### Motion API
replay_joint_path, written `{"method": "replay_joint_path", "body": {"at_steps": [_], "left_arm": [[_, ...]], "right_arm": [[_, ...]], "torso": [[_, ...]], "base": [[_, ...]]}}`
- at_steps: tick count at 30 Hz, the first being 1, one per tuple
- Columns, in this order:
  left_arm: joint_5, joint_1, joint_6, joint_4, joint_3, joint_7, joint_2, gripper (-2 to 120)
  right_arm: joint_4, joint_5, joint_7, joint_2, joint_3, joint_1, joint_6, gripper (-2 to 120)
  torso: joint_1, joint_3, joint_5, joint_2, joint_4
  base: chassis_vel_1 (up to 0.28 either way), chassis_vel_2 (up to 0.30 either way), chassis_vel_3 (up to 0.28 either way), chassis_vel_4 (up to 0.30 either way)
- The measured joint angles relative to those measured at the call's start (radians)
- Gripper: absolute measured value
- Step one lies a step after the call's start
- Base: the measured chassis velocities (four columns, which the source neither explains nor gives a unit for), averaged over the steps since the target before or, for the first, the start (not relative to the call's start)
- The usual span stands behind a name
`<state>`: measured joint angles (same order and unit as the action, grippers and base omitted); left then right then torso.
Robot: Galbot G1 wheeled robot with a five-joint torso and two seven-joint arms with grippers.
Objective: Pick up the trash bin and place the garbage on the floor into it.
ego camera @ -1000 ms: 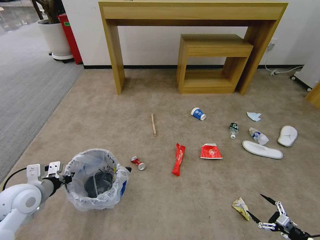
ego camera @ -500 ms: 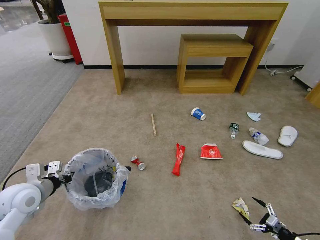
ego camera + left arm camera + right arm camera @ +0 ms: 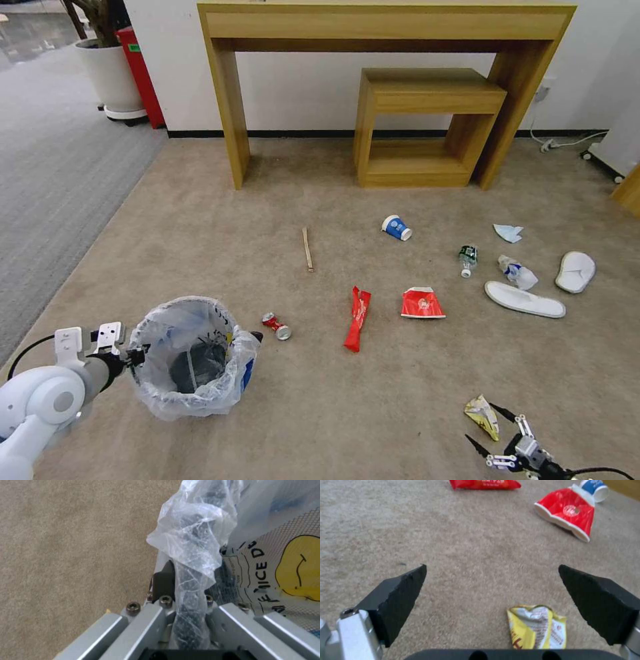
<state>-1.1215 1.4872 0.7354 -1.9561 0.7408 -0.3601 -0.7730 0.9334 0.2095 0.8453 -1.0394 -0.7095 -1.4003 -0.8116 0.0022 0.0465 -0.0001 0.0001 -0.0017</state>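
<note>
The trash bin (image 3: pixel 190 360), light with a crinkly clear bag, stands on the beige floor (image 3: pixel 200 227) at the near left. My left gripper (image 3: pixel 135 356) is shut on its rim, and the bag-wrapped rim (image 3: pixel 191 585) runs between the fingers in the left wrist view. My right gripper (image 3: pixel 481 424) hangs open at the near right over a yellow wrapper (image 3: pixel 481 410). That wrapper (image 3: pixel 536 626) lies between the black pads (image 3: pixel 403 592). Other garbage lies scattered: a crushed can (image 3: pixel 276 326), a red wrapper (image 3: pixel 357 319), a flattened red cup (image 3: pixel 422 303) and a blue cup (image 3: pixel 396 227).
A wooden stick (image 3: pixel 307 249), a small bottle (image 3: pixel 467 259), a crushed bottle (image 3: pixel 517 272), a mask (image 3: pixel 508 232) and two white slippers (image 3: pixel 524 299) lie farther out. A wooden table (image 3: pixel 387 27) with a nested stool (image 3: pixel 427 93) stands at the wall. Grey carpet (image 3: pixel 53 167) lies left.
My right gripper has come nearer and lower, closing in on the yellow wrapper with its fingers still open. The left gripper and bin have not moved.
</note>
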Motion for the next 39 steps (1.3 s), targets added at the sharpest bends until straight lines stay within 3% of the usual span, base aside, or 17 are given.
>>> {"method": "replay_joint_path", "body": {"at_steps": [19,39], "left_arm": [[-0.001,-0.001,0.0,0.001,0.0,0.0,0.0,0],[-0.001,0.004,0.0,-0.005,0.005,0.001,0.002,0]], "right_arm": [[-0.166,-0.044,0.001,-0.013,-0.021,0.076,-0.001,100],[-0.224,-0.06,-0.016,-0.02,-0.059,0.105,-0.001,100]], "torso": [[0.0,0.0,0.0001,0.0,0.0],[0.0,0.0,0.0,0.0,0.0]], "base": [[0.0,0.0,0.0,0.0],[0.0,0.0,0.0,0.0]]}}
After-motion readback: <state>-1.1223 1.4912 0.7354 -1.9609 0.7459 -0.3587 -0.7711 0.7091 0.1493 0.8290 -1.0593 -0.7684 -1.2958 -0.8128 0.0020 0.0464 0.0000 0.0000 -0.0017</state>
